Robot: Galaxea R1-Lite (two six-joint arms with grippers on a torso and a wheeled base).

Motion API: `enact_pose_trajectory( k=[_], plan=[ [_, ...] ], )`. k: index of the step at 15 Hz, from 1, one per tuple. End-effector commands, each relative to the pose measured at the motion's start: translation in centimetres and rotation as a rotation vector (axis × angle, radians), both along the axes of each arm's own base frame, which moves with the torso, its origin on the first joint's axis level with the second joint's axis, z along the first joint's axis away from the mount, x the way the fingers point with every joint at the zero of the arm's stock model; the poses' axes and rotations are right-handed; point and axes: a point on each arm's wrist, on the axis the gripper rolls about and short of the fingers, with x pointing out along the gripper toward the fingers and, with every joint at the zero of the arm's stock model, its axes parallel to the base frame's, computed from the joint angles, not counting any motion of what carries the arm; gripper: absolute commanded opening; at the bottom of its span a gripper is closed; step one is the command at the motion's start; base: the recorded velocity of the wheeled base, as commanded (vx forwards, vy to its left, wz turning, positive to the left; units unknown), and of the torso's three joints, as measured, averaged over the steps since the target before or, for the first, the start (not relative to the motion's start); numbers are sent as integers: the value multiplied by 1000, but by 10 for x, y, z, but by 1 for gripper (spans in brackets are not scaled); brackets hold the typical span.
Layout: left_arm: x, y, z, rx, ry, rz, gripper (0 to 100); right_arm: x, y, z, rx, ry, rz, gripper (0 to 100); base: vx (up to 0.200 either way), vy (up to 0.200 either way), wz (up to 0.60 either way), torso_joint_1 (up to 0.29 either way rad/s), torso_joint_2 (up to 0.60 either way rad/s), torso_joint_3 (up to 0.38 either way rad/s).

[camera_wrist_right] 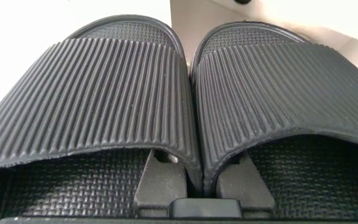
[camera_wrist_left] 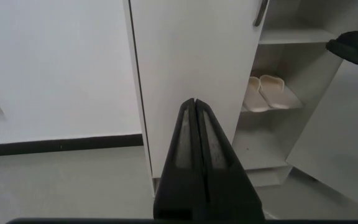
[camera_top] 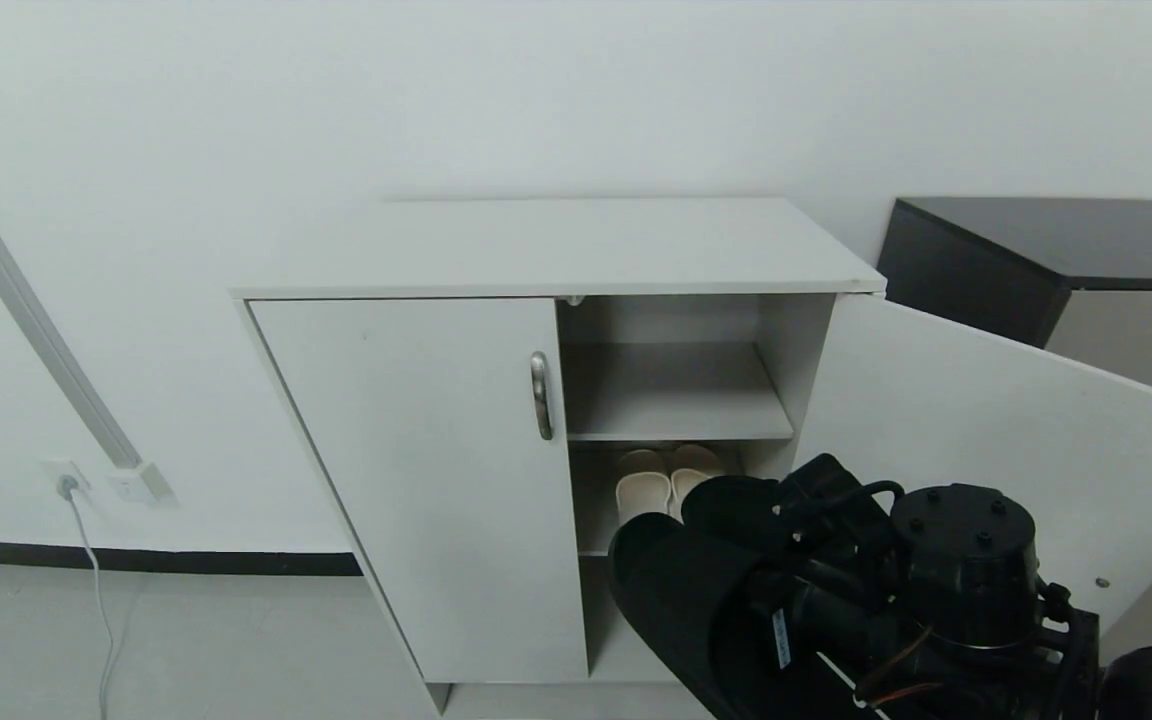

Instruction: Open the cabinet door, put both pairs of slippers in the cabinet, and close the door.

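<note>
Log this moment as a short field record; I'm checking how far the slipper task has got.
cabinet: right door open, left door closed
beige slippers: side by side on the second shelf down
black slippers: held by the right gripper, outside the cabinet's open side
left gripper: shut, empty
left to do: put the black pair in, close the door

Ribbed matt black rubber on the black slippers (camera_wrist_right: pixel 104 99) clamped in the right claw (camera_wrist_right: pixel 201 182), footbeds finely pebbled. Beyond that claw: smooth matt white laminate on the cabinet (camera_top: pixel 416 480), brushed metal handle (camera_top: pixel 541 396), smooth matt foam on the cream slippers (camera_top: pixel 666 485).
</note>
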Motion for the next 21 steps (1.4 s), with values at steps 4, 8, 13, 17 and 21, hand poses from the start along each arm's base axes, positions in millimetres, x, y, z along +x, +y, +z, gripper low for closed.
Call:
enact_pose_trajectory(
  k=[4, 8, 13, 17, 21],
  plan=[
    [0, 0, 0, -1, 1, 0, 0, -1, 0, -1, -4, 4, 3, 0, 0, 0, 0, -111, 461, 343],
    [0, 0, 0, 1, 1, 0, 0, 0, 0, -3, -7, 7, 3, 0, 0, 0, 0, -68, 456, 377],
    [0, 0, 0, 1, 1, 0, 0, -2, 0, -4, -12, 11, 10, 0, 0, 0, 0, -12, 222, 204],
    [0, 0, 0, -1, 1, 0, 0, -4, 3, -4, 8, -4, 20, 0, 0, 0, -150, 0, 79, 68],
    [0, 0, 0, -1, 1, 0, 0, -2, 9, -10, 10, -15, 28, 0, 0, 0, -150, 1, 19, 12]
  ],
)
